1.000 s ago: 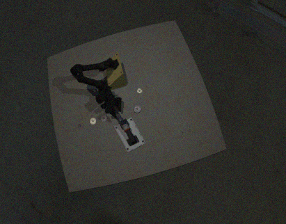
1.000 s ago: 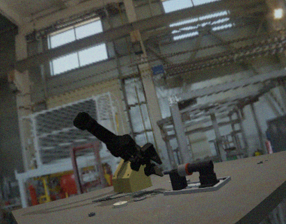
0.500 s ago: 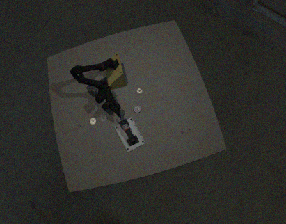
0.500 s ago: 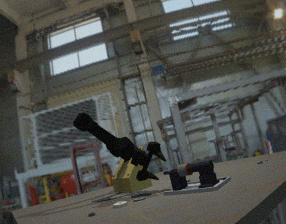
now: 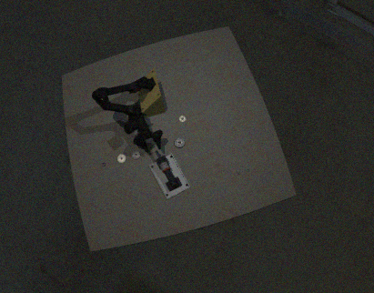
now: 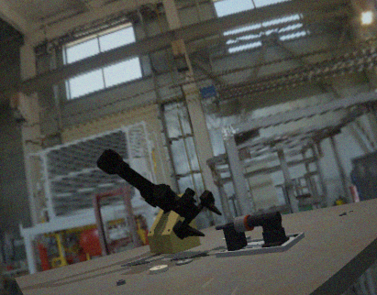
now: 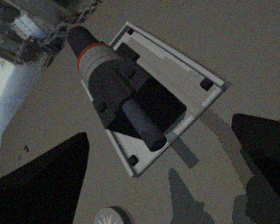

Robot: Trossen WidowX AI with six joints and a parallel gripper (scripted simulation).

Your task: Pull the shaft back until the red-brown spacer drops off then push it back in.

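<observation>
My gripper (image 5: 156, 150) (image 6: 212, 224) (image 7: 161, 129) is open and empty. In the wrist view its fingers stand wide on either side of the shaft's free end. The dark shaft (image 6: 221, 226) (image 7: 143, 125) sticks out of the near support block (image 6: 235, 238) (image 7: 163, 106). The red-brown spacer (image 5: 166, 169) (image 6: 249, 222) shows as a thin ring around the shaft, beside the big housing block (image 5: 174, 183) (image 6: 273, 231). Grey spacers (image 6: 241, 223) (image 7: 103, 66) sit between it and the near support. How deep the shaft sits in the housing is hidden.
The supports stand on a pale base plate (image 5: 159, 183) (image 6: 262, 250) with a raised rim. Loose pale discs (image 5: 182, 118) (image 5: 121, 158) (image 6: 159, 268) and grey discs (image 5: 179, 143) (image 5: 136, 155) lie around. A yellow block (image 5: 153, 104) (image 6: 166, 243) stands beside the arm.
</observation>
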